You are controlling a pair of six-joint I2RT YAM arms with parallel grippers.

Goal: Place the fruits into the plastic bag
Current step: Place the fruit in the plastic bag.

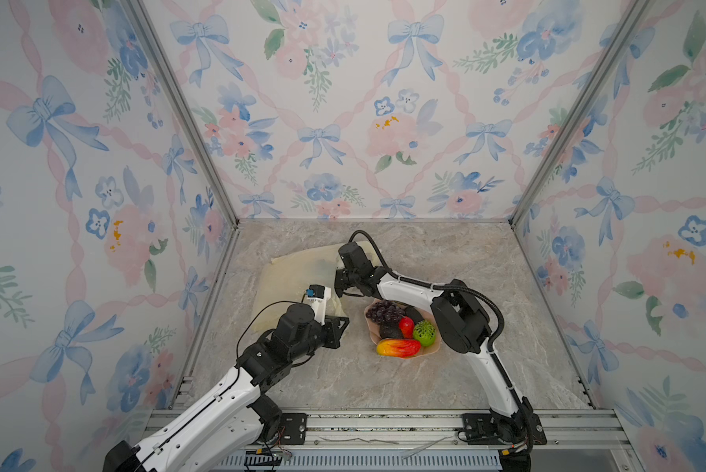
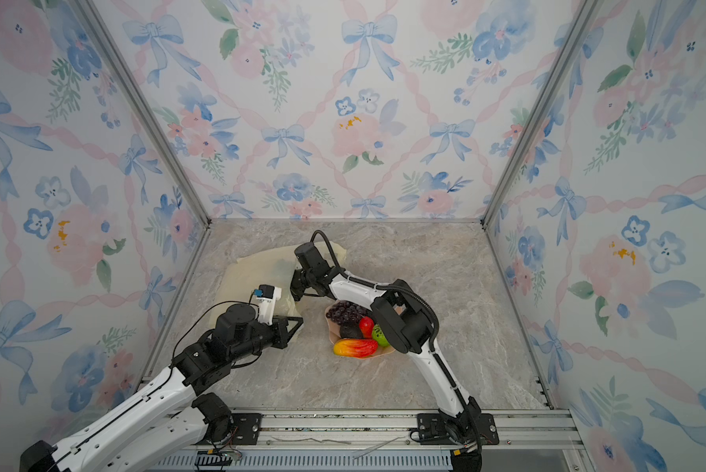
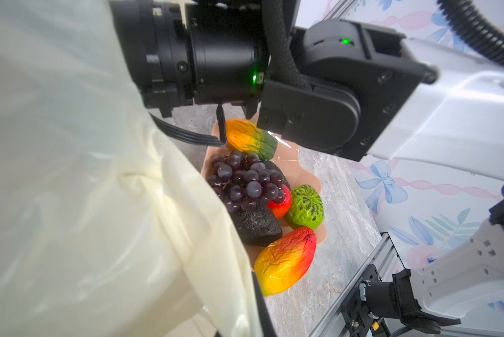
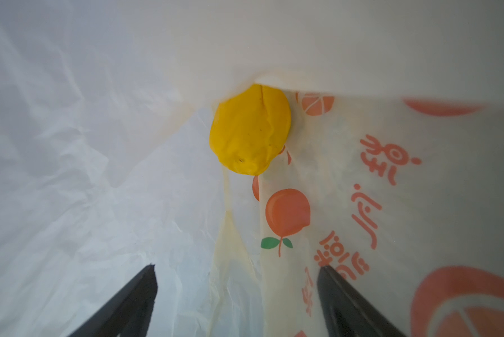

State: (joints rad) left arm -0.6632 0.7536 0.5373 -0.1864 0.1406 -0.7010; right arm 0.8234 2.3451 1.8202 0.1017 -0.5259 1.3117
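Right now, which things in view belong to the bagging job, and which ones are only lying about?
Belong to the job: plastic bag, yellow citrus inside it, grape bunch, green bumpy ball, red-yellow mango, orange-green mango, dark avocado, small red fruit.

Only lying about: pink dish under the fruits, pale strip on the front rail.

Walls: floral wallpaper [image 1: 343,102] with blue bows stood at 9, 12 and 3 o'clock.
Floor: grey marbled slab [image 1: 465,367].
Frame: metal posts [image 1: 188,122] rose at the far corners; a rail [image 1: 384,425] lay at 6 o'clock.
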